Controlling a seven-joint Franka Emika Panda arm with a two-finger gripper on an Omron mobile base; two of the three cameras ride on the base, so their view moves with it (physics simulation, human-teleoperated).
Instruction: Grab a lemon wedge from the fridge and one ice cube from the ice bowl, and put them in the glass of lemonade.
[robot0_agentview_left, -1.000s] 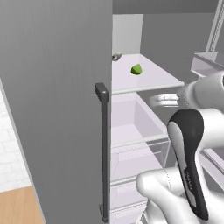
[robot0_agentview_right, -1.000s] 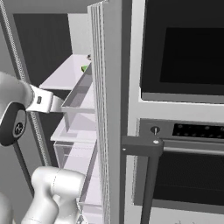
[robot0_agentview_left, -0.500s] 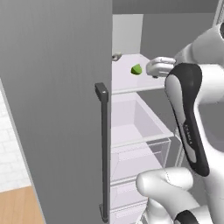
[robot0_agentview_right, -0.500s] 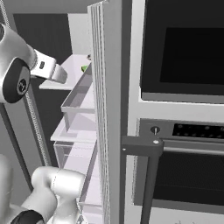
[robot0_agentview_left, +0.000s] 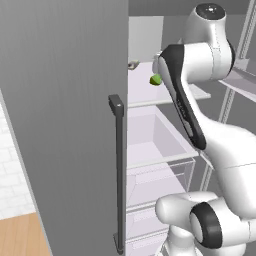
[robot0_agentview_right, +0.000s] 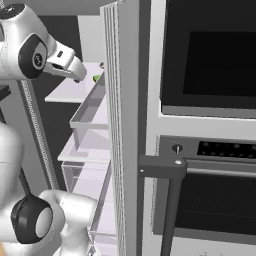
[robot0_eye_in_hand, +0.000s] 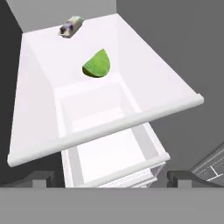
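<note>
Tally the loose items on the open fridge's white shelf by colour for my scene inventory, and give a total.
Green: 1, the lemon wedge lying on the white shelf.
Grey: 1, a small object at the shelf's back edge; I cannot tell what it is.
Total: 2

A kitchen is indicated by the open grey fridge with white shelves and the black-fronted oven set beside it
</note>
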